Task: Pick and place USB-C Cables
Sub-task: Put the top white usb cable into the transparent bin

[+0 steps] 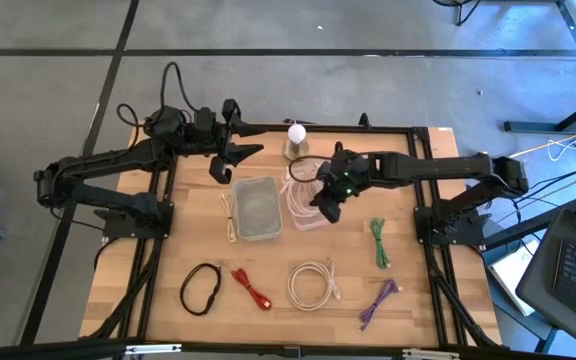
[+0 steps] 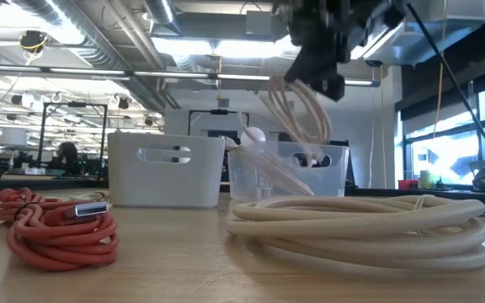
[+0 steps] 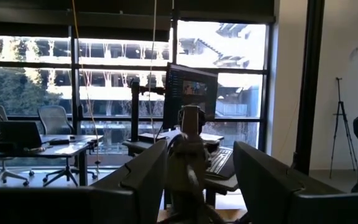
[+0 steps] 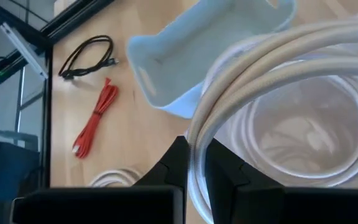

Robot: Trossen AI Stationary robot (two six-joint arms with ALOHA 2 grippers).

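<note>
- Cream-white coil [image 4: 272, 81], pinched in the right claw [image 4: 194, 163], hangs over the clear bin [image 1: 306, 208], just beside the white bin [image 1: 257, 207].
- Lower it until its loops sit inside the clear bin's rim before releasing.
- Left claw [image 1: 230, 150] waits spread apart at the desk's [image 1: 148, 270] far edge.

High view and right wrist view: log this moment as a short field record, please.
right end effector: shut on cream cable coil, held above clear bin
left end effector: open, empty, raised near the table's far edge
white bin: beside the clear bin
still on table: black loop, red bundle, cream coil, green bundle, purple bundle
</note>
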